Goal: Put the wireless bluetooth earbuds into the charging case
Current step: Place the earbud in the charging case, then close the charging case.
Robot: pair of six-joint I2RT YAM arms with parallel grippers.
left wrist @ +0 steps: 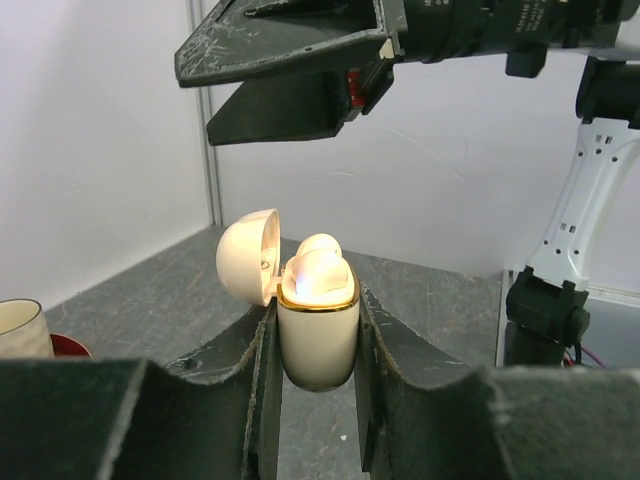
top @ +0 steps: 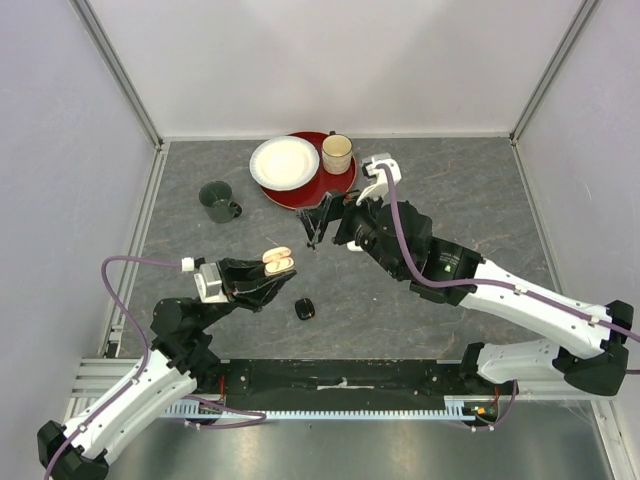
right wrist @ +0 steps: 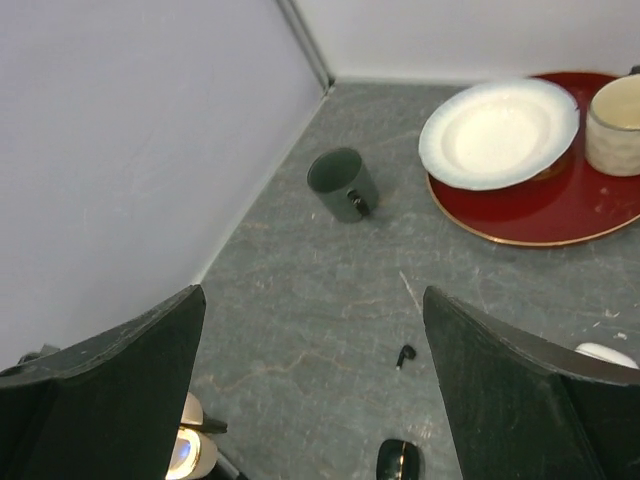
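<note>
My left gripper [left wrist: 318, 345] is shut on a pinkish-beige charging case [left wrist: 318, 325] and holds it upright above the table. Its lid [left wrist: 248, 255] hangs open to the left, and two pinkish-beige earbuds [left wrist: 318, 268] sit in the top. In the top view that case [top: 277, 262] is left of centre. My right gripper [right wrist: 312, 300] is open and empty, raised above the case. A black earbud [right wrist: 404, 355] lies loose on the table, with a black case [right wrist: 400, 460] near it.
A dark green mug [top: 218, 200] stands at the back left. A red tray [top: 300, 193] at the back holds a white plate [top: 284, 162] and a beige cup [top: 337, 153]. A white rounded thing [right wrist: 605, 352] peeks out beside my right finger.
</note>
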